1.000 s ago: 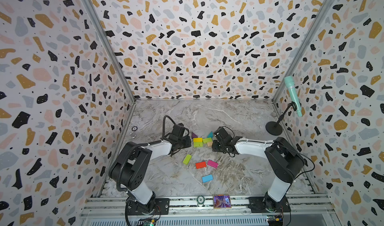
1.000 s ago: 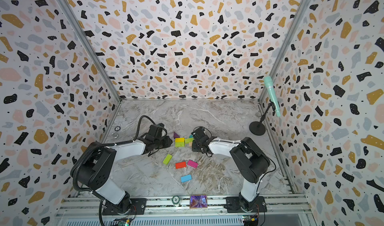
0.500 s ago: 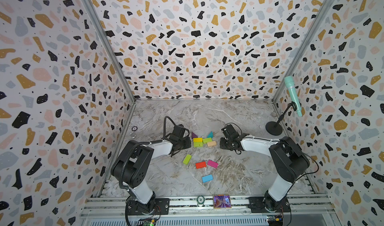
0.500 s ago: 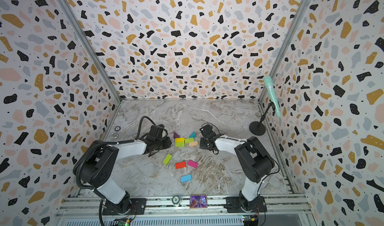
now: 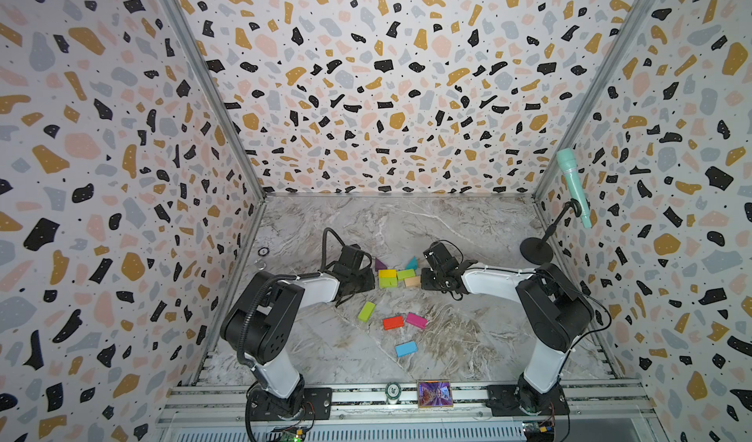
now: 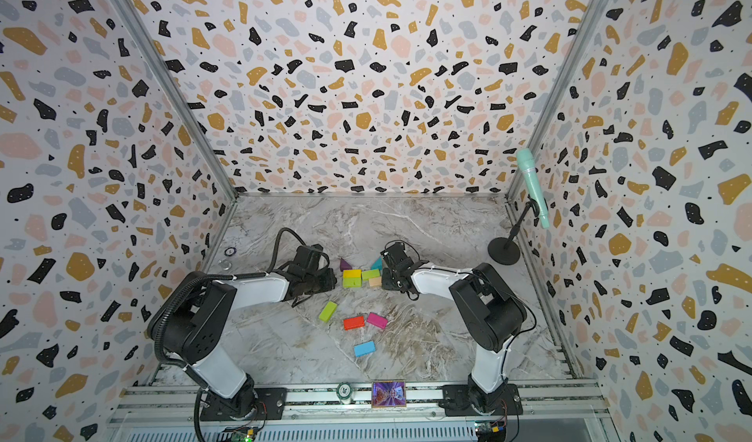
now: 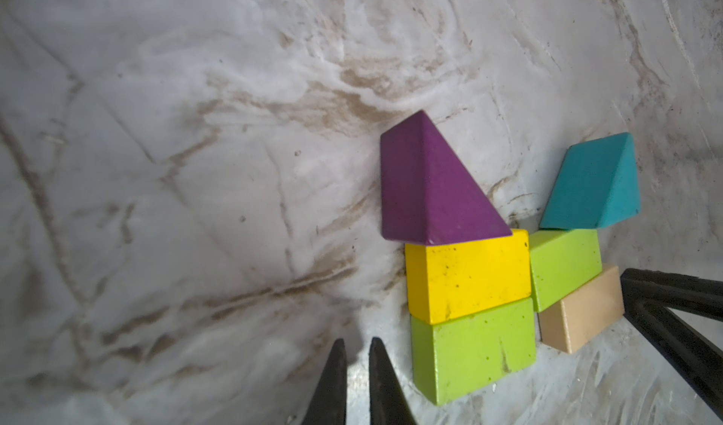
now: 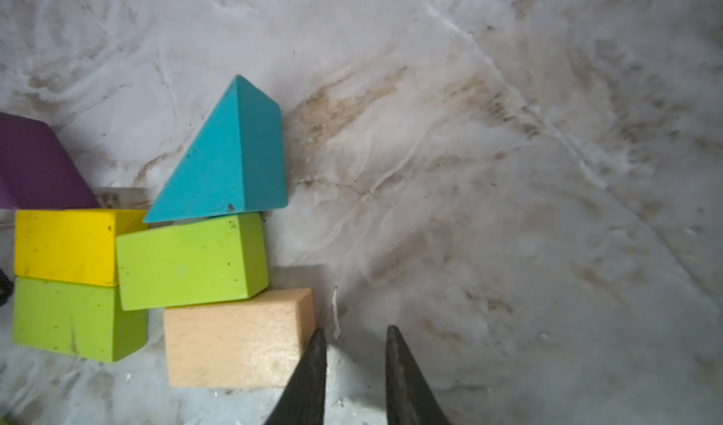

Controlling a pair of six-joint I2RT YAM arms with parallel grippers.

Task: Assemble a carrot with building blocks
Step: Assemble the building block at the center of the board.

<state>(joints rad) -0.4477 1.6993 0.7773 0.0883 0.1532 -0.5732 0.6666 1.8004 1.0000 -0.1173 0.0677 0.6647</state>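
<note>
Three terrazzo walls (image 5: 386, 94) enclose a marbled table (image 5: 468, 224); left hand (image 7: 358, 342), right hand (image 8: 356, 331) near-closed, seemingly empty.

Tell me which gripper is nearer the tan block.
Right. The right gripper nearly touches the tan block; the left gripper sits beside a lime green block on the opposite side.

Rectangular blocks (image 5: 387, 274): eight, three lime green. Triangular blocks (image 7: 430, 184): two. Microphone (image 5: 573, 183): one. Wall-side rings (image 5: 263, 252): seemingly two.
</note>
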